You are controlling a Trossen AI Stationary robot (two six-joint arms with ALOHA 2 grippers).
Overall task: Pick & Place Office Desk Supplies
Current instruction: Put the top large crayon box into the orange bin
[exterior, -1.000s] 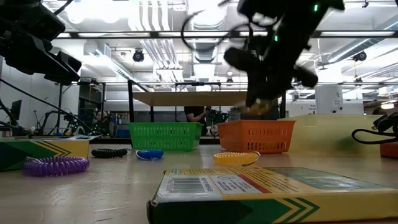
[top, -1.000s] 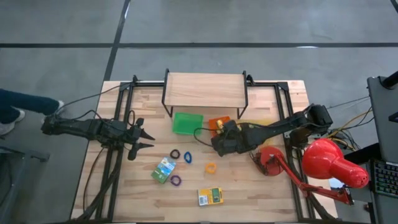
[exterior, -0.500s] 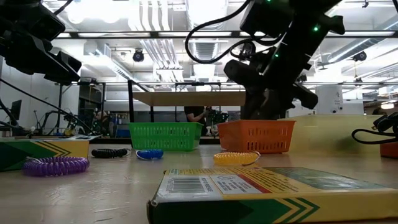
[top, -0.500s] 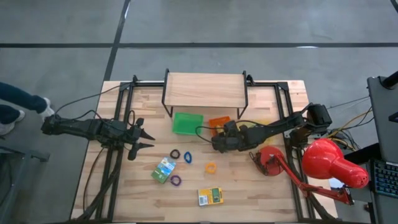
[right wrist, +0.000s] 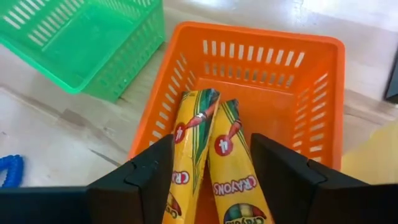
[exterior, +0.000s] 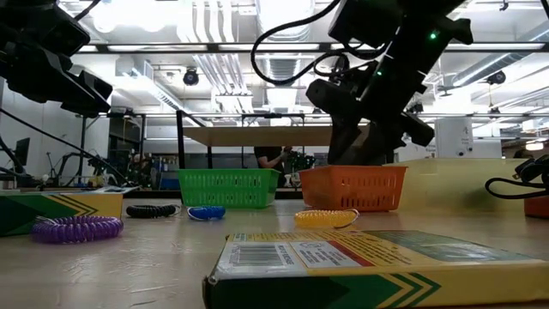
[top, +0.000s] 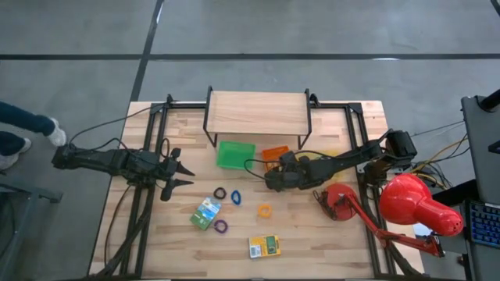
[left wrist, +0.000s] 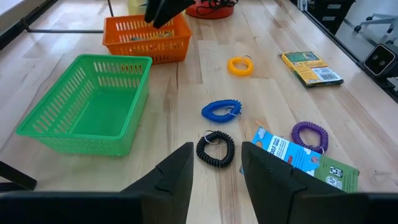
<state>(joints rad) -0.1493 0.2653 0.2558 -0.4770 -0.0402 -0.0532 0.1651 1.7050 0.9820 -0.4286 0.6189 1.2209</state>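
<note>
My right gripper (right wrist: 211,186) hangs open over the orange basket (top: 273,154), slanting down into it. Two yellow crayon boxes (right wrist: 214,155) lie side by side on the basket's floor (right wrist: 273,106), below the gap between my fingers. On the wood lie a black loop (left wrist: 215,149), a blue loop (left wrist: 221,110), a yellow loop (left wrist: 240,65), a purple loop (left wrist: 310,135), a blue-white-green box (top: 206,212) and a yellow-green box (top: 264,247). My left gripper (left wrist: 214,180) waits open above the table's left side.
A green basket (top: 235,154) stands empty just left of the orange one. Behind both is a wooden shelf on a black frame (top: 258,113). A red desk lamp (top: 414,204) and its base (top: 337,201) fill the right side. A person's legs show beyond the left edge.
My right gripper has sunk a little toward the orange basket and tipped further down. It has opened and let go of the yellow box it carried, which now lies in the basket beside the other.
</note>
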